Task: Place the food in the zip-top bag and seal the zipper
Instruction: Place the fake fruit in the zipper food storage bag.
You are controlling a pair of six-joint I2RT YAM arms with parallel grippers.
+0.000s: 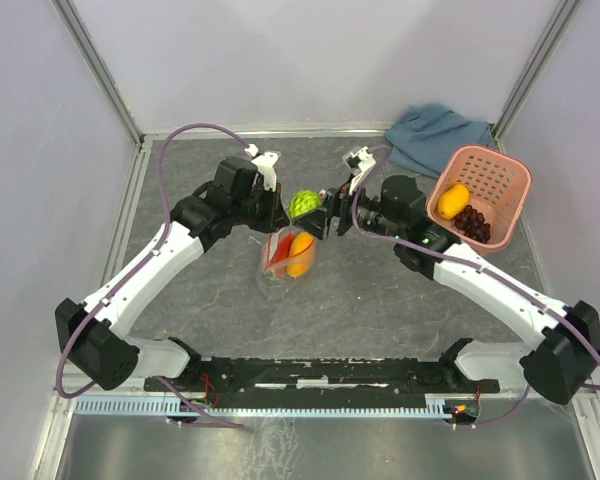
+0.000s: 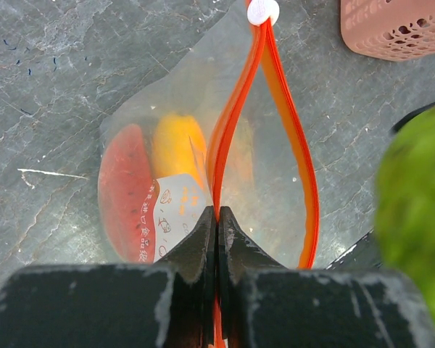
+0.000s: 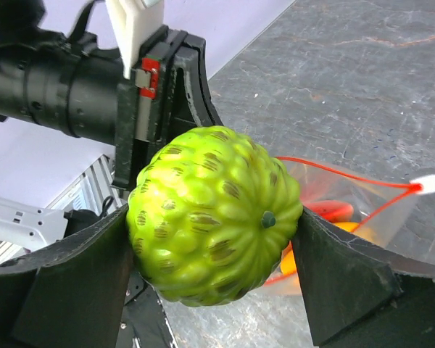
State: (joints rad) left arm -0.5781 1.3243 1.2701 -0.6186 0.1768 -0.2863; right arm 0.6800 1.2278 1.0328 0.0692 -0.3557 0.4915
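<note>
Above the bag [image 1: 285,262] mouth: right tool [image 3: 214,239] clamped on green fruit [image 3: 212,214], poised for the drop | left tool [image 2: 217,226] pinched together on zipper [image 2: 235,123] so mouth gapes | watermelon wedge [image 2: 122,190] and orange fruit [image 2: 177,145] inside bag | yellow fruit [image 1: 453,200], grapes [image 1: 472,223] in basket [image 1: 512,172] right of bag, not yet loaded

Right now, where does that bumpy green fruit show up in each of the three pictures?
Top external: the green fruit sits mid-picture in the right claw, just beyond the clear bag.
Left wrist: a blurred green mass at the right edge.
Right wrist: fills the centre, between the claw's fingers.
Shared landmark: the clear bag's red-orange zipper.
</note>
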